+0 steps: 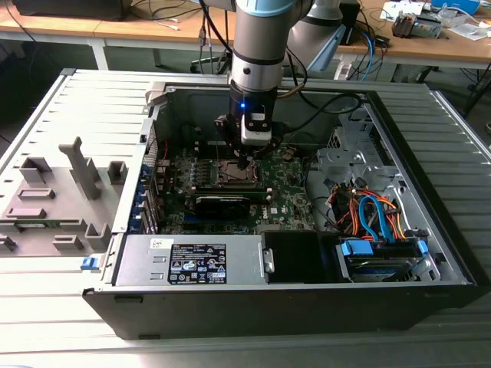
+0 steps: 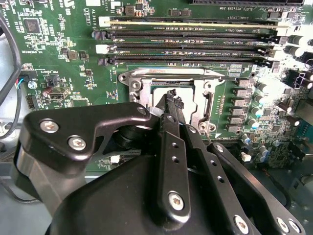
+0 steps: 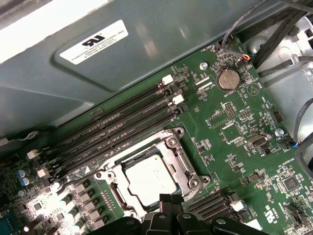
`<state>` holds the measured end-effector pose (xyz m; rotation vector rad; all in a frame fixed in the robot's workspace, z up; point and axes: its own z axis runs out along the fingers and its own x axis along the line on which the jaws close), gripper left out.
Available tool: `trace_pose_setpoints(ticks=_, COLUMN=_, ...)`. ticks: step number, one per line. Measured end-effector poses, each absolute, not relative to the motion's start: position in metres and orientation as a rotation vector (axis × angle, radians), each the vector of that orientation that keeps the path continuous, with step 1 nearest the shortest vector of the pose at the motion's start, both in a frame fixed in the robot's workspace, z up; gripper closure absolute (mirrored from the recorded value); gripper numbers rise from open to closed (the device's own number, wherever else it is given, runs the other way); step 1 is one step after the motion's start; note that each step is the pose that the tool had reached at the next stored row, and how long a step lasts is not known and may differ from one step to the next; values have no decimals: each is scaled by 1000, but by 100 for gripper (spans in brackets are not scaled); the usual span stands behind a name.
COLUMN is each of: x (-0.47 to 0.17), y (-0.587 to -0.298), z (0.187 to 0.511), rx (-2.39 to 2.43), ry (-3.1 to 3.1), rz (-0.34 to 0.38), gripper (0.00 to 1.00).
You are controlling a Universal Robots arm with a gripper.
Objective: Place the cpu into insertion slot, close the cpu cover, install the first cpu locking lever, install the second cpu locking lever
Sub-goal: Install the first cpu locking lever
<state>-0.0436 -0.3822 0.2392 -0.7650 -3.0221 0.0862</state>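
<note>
The insertion slot (image 1: 232,175) is a square silver-rimmed socket on the green motherboard inside the open computer case. In the first wrist view the silver cpu (image 3: 146,178) lies in the slot, and the metal cpu cover (image 3: 183,159) lies flat as a frame around it. A thin wire locking lever (image 3: 73,182) runs along one side of the socket. My gripper (image 1: 245,159) hangs straight down over the slot. Its black fingers (image 2: 171,100) are shut together with nothing visible between them. The tips (image 3: 171,199) are right at the socket's edge, over the cover frame.
Long memory slots (image 2: 195,46) run beside the socket. A long black card (image 1: 230,203) lies just in front of it. A grey power supply (image 1: 192,261) stands at the front, and orange and blue cables (image 1: 376,215) fill the exterior view's right. Grey fixtures (image 1: 54,199) stand outside the case.
</note>
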Motion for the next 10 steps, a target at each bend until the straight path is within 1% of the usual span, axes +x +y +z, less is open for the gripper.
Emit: trace_pose_setpoints(ticks=10, x=-44, y=-382, z=239, rx=-751, ry=-3026, rz=87, gripper=89)
